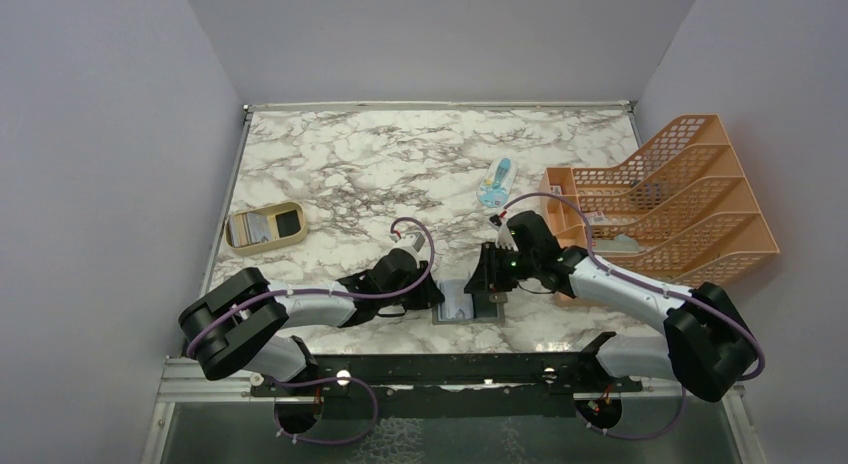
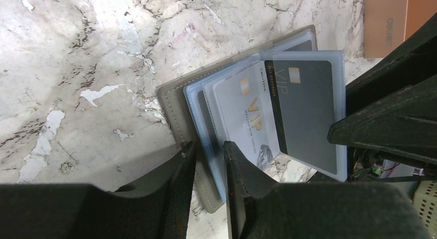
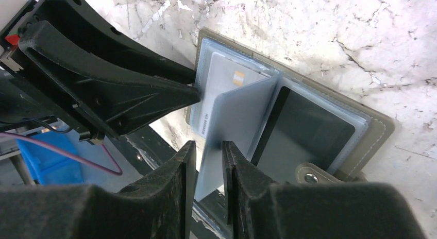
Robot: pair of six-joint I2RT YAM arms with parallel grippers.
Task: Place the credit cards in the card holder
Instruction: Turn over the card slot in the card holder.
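Reaches low and inward from both sides; clamps the open wallet [image 2: 172,113] edge in the left gripper [image 2: 208,146], is closing on one clear inner leaf with the right gripper [image 3: 207,144]; holds cards [image 2: 247,120] in its pockets.

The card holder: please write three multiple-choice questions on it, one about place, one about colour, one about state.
1. The card holder lies: A at the far edge of the table; B near its near edge, between the left tool and the right tool; C on the floor.
2. Its outer cover is: A red; B grey; C orange.
3. It is: A open, sleeves fanned; B folded shut; C clasped and upside down.
Answers: 1 B, the top view shows it between both tools, by the arm bases; 2 B, a grey rim shows in both wrist views; 3 A, credit cards show through spread clear sleeves.
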